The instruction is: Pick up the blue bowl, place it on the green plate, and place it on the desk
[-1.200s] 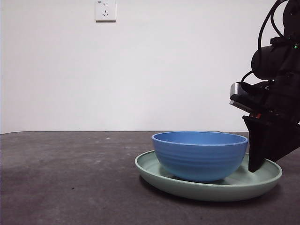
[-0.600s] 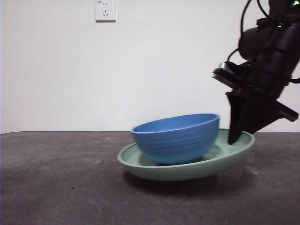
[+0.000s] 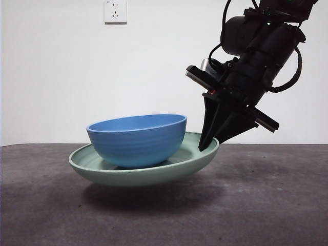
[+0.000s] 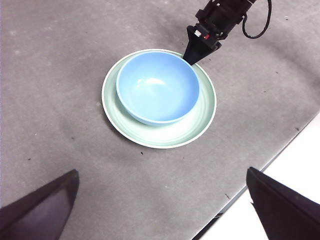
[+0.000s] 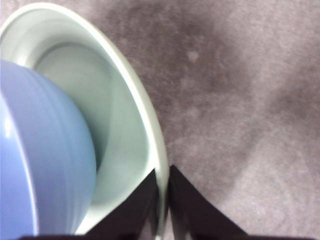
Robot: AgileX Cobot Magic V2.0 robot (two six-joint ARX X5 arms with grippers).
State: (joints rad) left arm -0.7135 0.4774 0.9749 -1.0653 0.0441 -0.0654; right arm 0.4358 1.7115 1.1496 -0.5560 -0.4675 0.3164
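Note:
The blue bowl (image 3: 136, 141) sits inside the green plate (image 3: 148, 175). My right gripper (image 3: 207, 146) is shut on the plate's right rim and holds it a little above the desk (image 3: 266, 205), tilted, with the gripped side higher. The right wrist view shows the jaws (image 5: 162, 192) pinched on the plate's rim (image 5: 145, 125), with the bowl (image 5: 40, 150) beside them. From high above, the left wrist view shows the bowl (image 4: 157, 87), the plate (image 4: 200, 117) and the right gripper (image 4: 192, 54). My left gripper (image 4: 161, 172) is open and empty, far above the desk.
A wall socket (image 3: 115, 11) is on the white wall behind. The desk's edge (image 4: 280, 155) runs diagonally near the plate in the left wrist view, with white floor beyond it.
The plate lay flat on the desk at the right one second ago. The right gripper has lifted it by the rim and carried it left, with the bowl in it.

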